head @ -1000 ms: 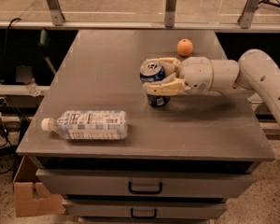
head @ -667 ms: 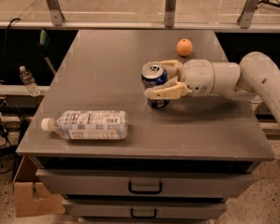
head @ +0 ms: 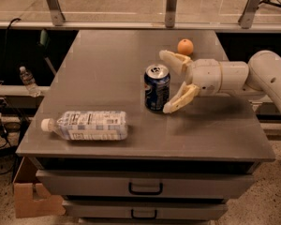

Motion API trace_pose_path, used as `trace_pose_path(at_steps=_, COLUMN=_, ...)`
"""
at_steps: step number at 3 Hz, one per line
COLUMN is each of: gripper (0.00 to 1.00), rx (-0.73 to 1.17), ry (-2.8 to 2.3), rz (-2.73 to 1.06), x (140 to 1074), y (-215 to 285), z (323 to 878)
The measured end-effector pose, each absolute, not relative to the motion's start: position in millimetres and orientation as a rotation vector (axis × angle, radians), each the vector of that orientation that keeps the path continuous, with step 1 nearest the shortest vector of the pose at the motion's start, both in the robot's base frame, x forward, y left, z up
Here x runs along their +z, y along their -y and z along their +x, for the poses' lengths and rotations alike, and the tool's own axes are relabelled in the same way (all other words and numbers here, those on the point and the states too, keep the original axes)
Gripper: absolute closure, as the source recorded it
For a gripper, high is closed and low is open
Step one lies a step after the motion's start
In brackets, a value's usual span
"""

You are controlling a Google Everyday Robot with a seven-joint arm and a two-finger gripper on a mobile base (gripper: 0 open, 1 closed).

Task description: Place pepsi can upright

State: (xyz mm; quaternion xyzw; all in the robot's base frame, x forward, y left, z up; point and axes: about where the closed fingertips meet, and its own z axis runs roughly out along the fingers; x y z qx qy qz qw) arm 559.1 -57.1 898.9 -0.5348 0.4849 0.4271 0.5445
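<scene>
The pepsi can [head: 157,87], dark blue with a silver pull-tab top, stands upright near the middle of the grey table [head: 107,69]. My gripper [head: 170,81] is just to the can's right, open, with one finger behind the can and the other finger at its front right. The fingers are spread wide and do not clasp the can. The white arm reaches in from the right edge.
A clear plastic water bottle [head: 86,125] with a white cap lies on its side near the table's front left. An orange [head: 185,47] sits behind the gripper. Drawers are below the tabletop, a cardboard box [head: 33,196] on the floor at left.
The gripper held the can tilted before. Now the can stands upright on the table and the fingers have opened and drawn back to the right.
</scene>
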Motion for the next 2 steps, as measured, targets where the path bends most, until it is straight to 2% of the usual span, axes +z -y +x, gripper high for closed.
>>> trace_pose_path(at_steps=1, gripper=0.00, rx=0.909, ry=-1.196, rz=-1.281, x=910, y=90, z=571)
trace_pose_path(at_steps=2, gripper=0.00, rx=0.745, ry=-1.294, rz=-1.270, x=931, y=155, z=583)
